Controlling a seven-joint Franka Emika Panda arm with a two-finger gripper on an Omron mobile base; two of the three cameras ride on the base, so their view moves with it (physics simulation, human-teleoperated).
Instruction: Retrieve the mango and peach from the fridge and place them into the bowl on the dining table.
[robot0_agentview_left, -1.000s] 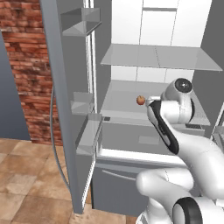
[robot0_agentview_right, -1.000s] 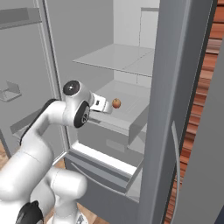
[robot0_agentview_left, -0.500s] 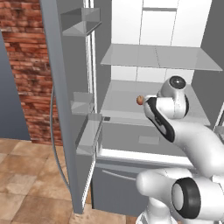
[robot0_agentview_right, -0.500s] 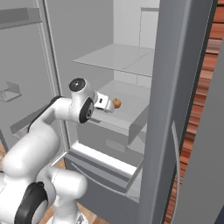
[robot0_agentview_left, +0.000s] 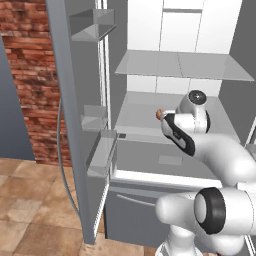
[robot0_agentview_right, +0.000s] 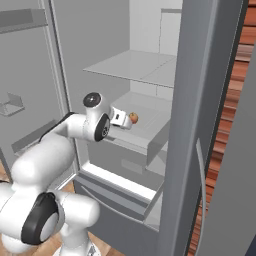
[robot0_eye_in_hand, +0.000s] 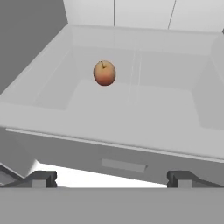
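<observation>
The fridge (robot0_agentview_left: 65, 100) stands with both doors open. A round orange-pink peach (robot0_eye_in_hand: 104, 72) lies on its middle shelf (robot0_eye_in_hand: 131, 113), toward the back left in the hand view. It also shows as a small fruit (robot0_agentview_left: 159, 114) just past the hand, and in the right base view the peach (robot0_agentview_right: 133, 118) sits just beyond the fingers. My gripper (robot0_eye_in_hand: 111, 179) is open, level with the shelf's front edge and short of the peach, with nothing between its fingers. The gripper (robot0_agentview_right: 122, 119) points into the fridge. The mango, the bowl and the dining table are out of view.
A glass shelf (robot0_agentview_left: 180, 65) spans the fridge above the arm. Door bins (robot0_agentview_left: 100, 150) hang on the left door, and the right door (robot0_agentview_right: 200, 125) stands close beside the arm. The bottom drawer (robot0_agentview_right: 115, 200) lies below. A brick wall (robot0_agentview_left: 30, 75) is at the left.
The arm has reached a little further into the fridge, bringing the open gripper closer to the peach. The peach has not moved.
</observation>
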